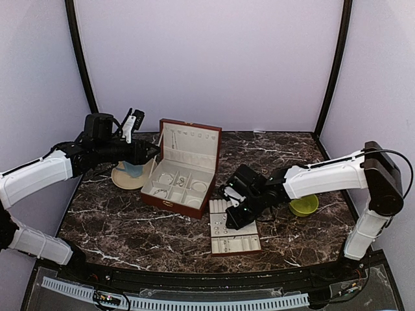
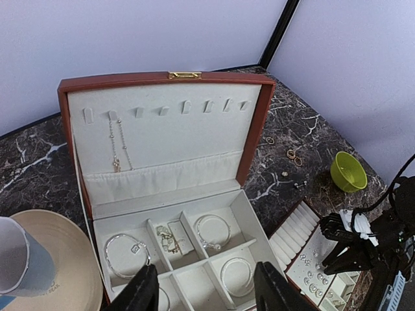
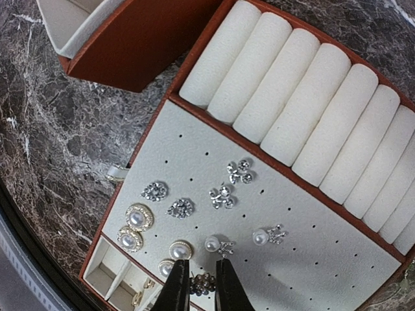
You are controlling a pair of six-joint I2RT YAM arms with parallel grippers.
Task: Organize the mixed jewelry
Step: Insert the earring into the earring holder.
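A: What's it all sitting on?

B: A dark marbled bench (image 1: 117, 220), brown with white veins. Pale lilac walls (image 1: 207, 58) close it in, with black poles (image 1: 81, 58) at the back corners.

A: And the jewelry?

B: It's spread over several spots. The box (image 1: 185, 165) stands open mid-bench, with bracelets (image 2: 213, 232) lying in its compartments and a chain (image 2: 117, 146) hanging from a hook in the lid. The tray (image 1: 233, 236) lies just in front of the box, to the right. Studs (image 3: 220, 196) are pinned in its pinhole pad, below a row of cream rolls (image 3: 305, 103). A few rings (image 2: 293, 155) lie loose on the stone between the box and a green bowl (image 2: 348, 172).

A: The arms?

B: The right gripper (image 3: 202, 269) is low over the tray's pad — fingers nearly together, pinching a small beaded piece (image 3: 202, 284). The left gripper (image 2: 207, 291) hangs at the left side of the box with its fingers spread.

A: Anything else on there?

B: A cream plate (image 2: 58, 259) left of the box, with a blue-grey cup (image 2: 19, 259) on it.
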